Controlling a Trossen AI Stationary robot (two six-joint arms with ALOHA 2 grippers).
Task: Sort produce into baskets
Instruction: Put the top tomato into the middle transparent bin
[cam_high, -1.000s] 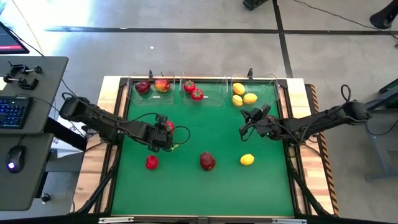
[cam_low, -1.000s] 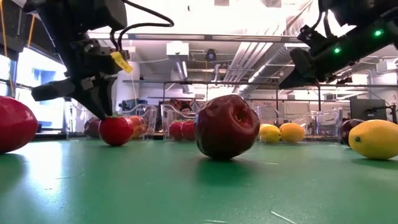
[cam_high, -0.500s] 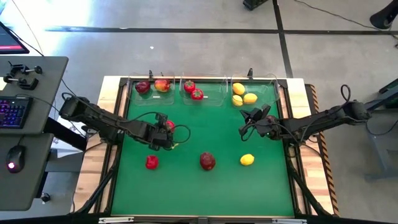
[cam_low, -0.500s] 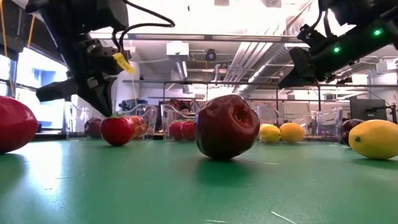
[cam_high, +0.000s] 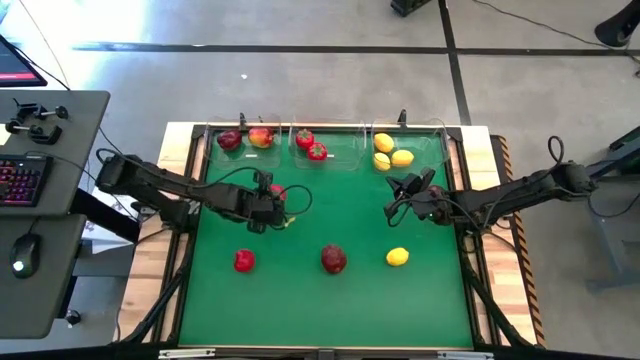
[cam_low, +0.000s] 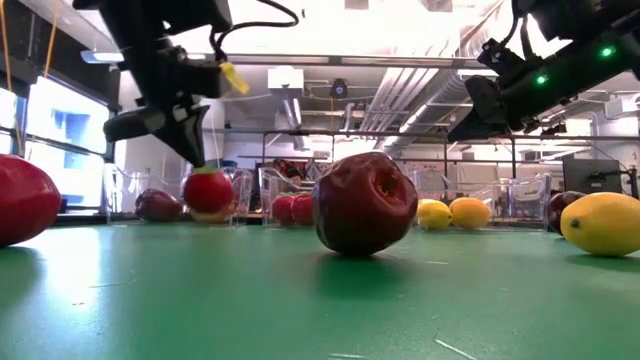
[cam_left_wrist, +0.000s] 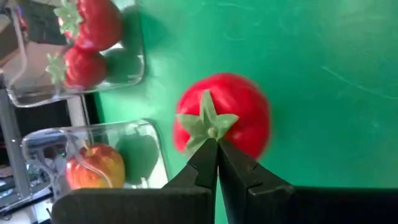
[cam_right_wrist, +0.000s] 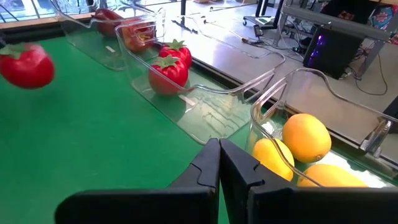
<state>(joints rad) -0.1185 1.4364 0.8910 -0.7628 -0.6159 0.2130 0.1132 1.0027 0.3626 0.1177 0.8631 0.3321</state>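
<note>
My left gripper is shut on a bright red green-topped fruit, which hangs just above the green mat, left of its centre. My right gripper is shut on nothing and waits above the mat, near the right basket that holds lemons. The middle basket holds two red green-topped fruits. In the left basket lie a dark red apple and a red-orange apple. A red fruit, a dark red apple and a lemon lie on the mat. My left gripper pinches the fruit's green leafy top between its two fingertips. The fingers slant down onto it from the table's left. The fruit hangs below the fingertips, clear of the mat.
The three clear baskets stand in a row along the mat's far edge. A wooden frame borders the mat. A desk with a keyboard and mouse stands to the left of the table.
My left gripper has risen and gone a little toward the far edge and the right, taking the red green-topped fruit with it. The fruit rested on the mat a second ago and now hangs clear of it.
</note>
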